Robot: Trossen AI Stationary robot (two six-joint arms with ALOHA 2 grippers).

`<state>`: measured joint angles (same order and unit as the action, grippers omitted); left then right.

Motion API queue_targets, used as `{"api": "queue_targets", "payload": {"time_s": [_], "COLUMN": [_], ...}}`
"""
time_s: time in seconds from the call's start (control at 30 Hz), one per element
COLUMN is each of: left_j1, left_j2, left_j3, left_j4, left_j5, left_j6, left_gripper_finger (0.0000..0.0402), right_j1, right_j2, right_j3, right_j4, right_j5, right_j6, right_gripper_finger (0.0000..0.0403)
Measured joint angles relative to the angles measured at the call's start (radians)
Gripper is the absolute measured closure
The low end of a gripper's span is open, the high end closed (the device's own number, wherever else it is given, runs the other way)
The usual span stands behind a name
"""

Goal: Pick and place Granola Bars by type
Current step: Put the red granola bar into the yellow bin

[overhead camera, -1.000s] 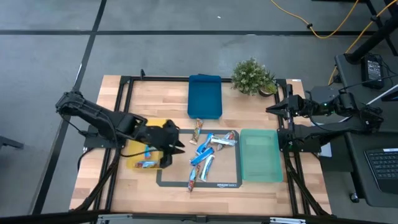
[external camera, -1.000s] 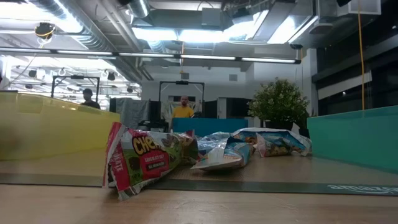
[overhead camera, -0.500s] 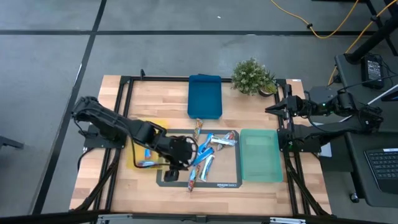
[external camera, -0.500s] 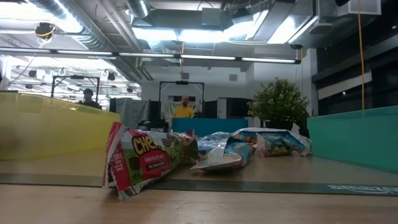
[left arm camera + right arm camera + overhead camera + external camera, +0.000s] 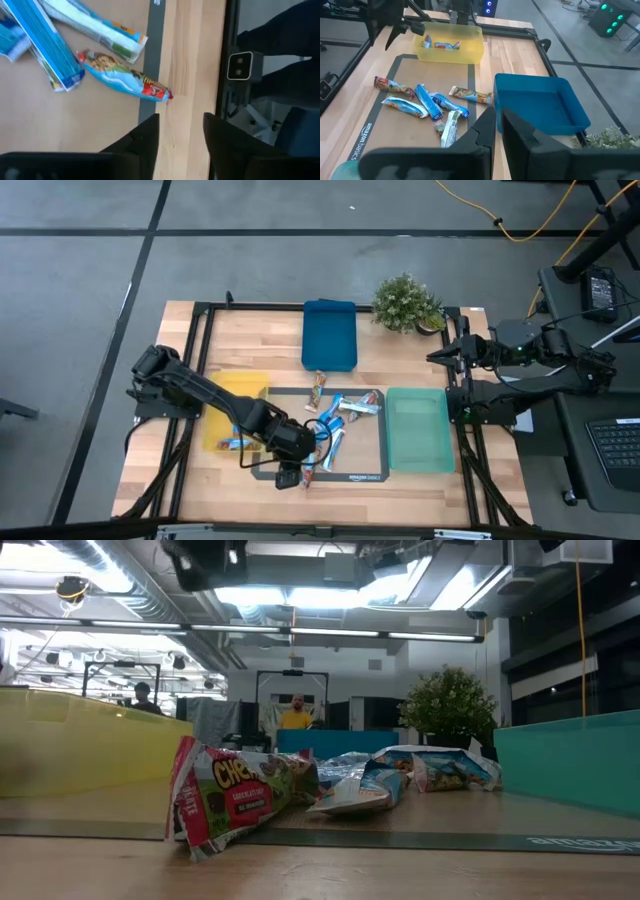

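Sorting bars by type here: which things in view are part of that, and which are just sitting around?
Job: granola bars on the mat; two bars in the yellow tray; blue tray; green tray; left gripper over the mat's near edge.

Bystanders: plant; right gripper, parked.

We see the left gripper [image 5: 290,476] over the mat's [image 5: 362,477] near edge beside the Granola Bars [image 5: 330,430]; right arm parked aside.

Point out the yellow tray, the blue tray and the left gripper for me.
yellow tray [image 5: 250,383]: high view, bare far corner of its floor.
blue tray [image 5: 329,335]: high view, middle of its floor.
left gripper [image 5: 181,131]: left wrist view, gap midway between its fingertips.
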<state>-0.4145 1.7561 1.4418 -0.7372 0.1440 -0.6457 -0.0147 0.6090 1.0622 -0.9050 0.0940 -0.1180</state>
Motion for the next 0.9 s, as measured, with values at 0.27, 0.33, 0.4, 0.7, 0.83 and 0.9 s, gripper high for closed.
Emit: {"api": "queue_targets", "payload": {"time_s": [0.27, 0.33, 0.4, 0.7, 0.83, 0.9], "left_j1": [-0.005, -0.005, -0.005, -0.005, -0.003, -0.003], "left_j2": [0.059, 0.074, 0.090, 0.144, 0.177, 0.198], "left_j3": [0.000, 0.000, 0.000, 0.000, 0.001, 0.000], "left_j4": [0.010, 0.011, 0.024, 0.107, 0.137, 0.135], "left_j5": [-0.029, -0.052, -0.066, -0.120, -0.135, -0.143], "left_j6": [-0.130, -0.168, -0.196, -0.243, -0.258, -0.258], "left_gripper_finger": [0.0162, 0.0142, 0.0129, 0.0116, 0.0116, 0.0116], "right_j1": [0.000, 0.000, 0.000, 0.000, 0.000, 0.000], "right_j2": [0.000, 0.000, 0.000, 0.000, 0.000, 0.000], "right_j3": [0.000, 0.000, 0.000, 0.000, 0.000, 0.000], "right_j4": [0.000, 0.000, 0.000, -0.040, -0.075, -0.080], "right_j5": [0.000, 0.001, 0.001, 0.001, 0.001, 0.001], "right_j6": [-0.049, -0.052, -0.052, -0.072, -0.078, -0.077], "right_gripper_finger": [0.0369, 0.0369, 0.0369, 0.0369, 0.0369, 0.0369]}}
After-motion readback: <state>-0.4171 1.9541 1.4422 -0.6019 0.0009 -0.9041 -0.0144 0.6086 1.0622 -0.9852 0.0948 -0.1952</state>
